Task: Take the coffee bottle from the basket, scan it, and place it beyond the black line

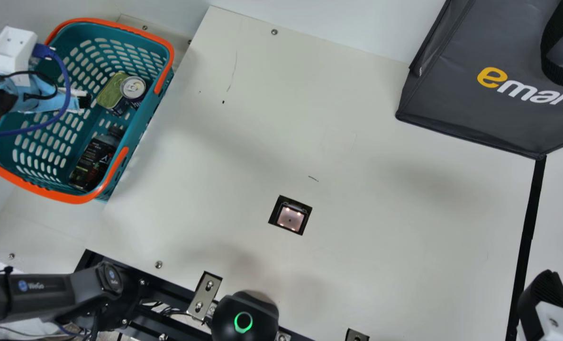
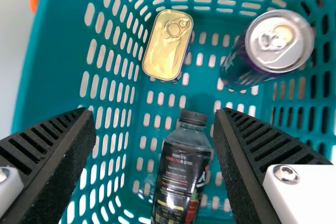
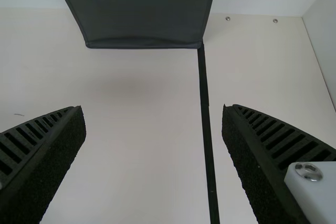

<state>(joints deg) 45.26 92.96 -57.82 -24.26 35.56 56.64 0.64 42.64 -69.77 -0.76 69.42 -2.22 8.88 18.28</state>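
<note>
The dark coffee bottle point(image 1: 92, 163) lies in the teal basket point(image 1: 146, 128), its cap toward the cans. My left gripper point(image 1: 85, 101) is inside the basket's outline in the main view. In the left wrist view, that gripper point(image 2: 155, 116) stands wide open, and the bottle point(image 2: 181, 177) shows between its fingers, not gripped. My right gripper point(image 1: 544, 296) is beside the black line point(image 1: 530, 218) at the main view's lower right. Seen from its own wrist, the right gripper point(image 3: 153, 114) is open with nothing held, over the table and the line point(image 3: 206, 114). A lit scanner window point(image 1: 290, 219) sits in the table.
A flat gold-lidded tin point(image 2: 168, 45) and a dark purple can point(image 2: 273, 45) share the basket with the bottle. The basket's orange handles lie along its rim. A dark grey bag point(image 1: 466, 109) stands at the table's far right, by the line's end.
</note>
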